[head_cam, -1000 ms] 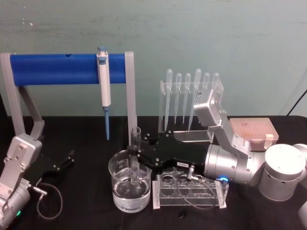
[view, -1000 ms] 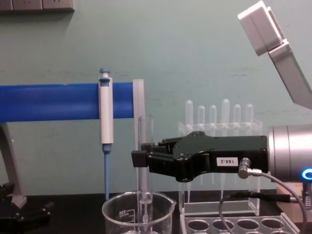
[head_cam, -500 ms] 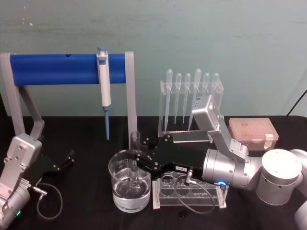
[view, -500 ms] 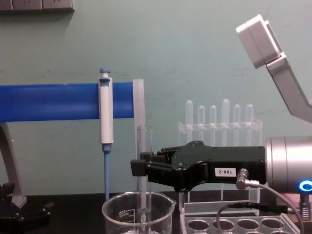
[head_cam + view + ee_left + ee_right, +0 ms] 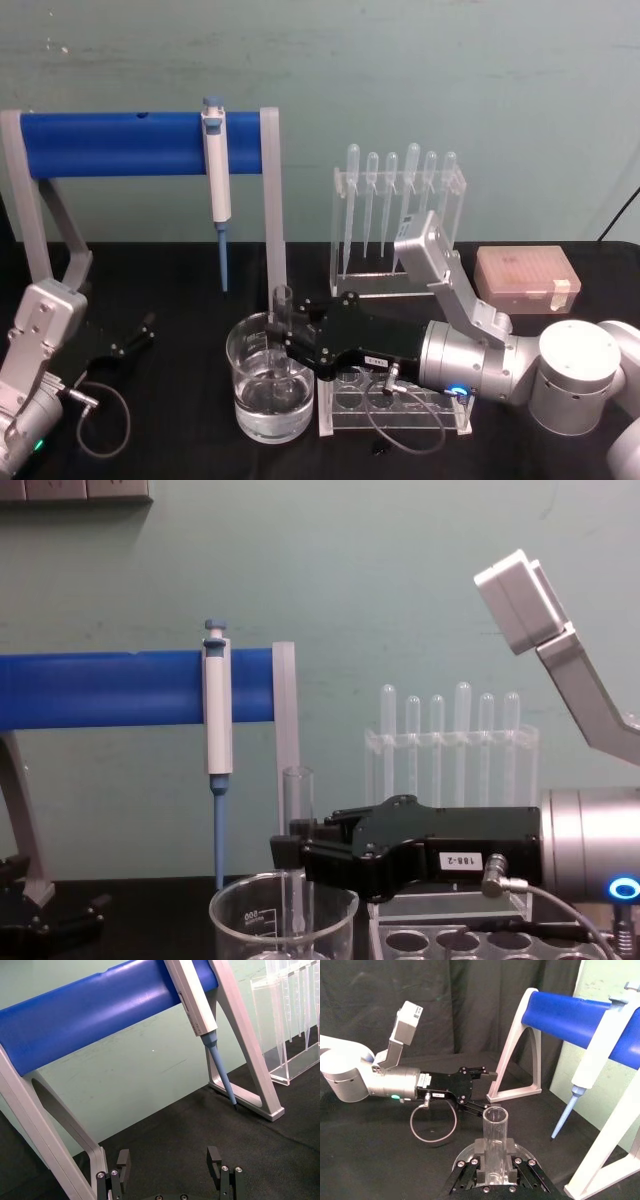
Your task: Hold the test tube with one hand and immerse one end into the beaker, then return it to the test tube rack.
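One clear glass test tube [image 5: 282, 303] stands upright in the head view, clamped by the black right gripper [image 5: 288, 340] over the wide clear glass beaker [image 5: 232, 350], which holds water at 9 o'clock of the pale rack with round holes [image 5: 458, 405]. The chest view adds that the tube's lower end dips below the beaker's rim. The right wrist view shows both pads pressing the tube. The left wrist view shows the black left gripper [image 5: 168, 1160] spread apart and empty, parked at the beaker's 9 o'clock.
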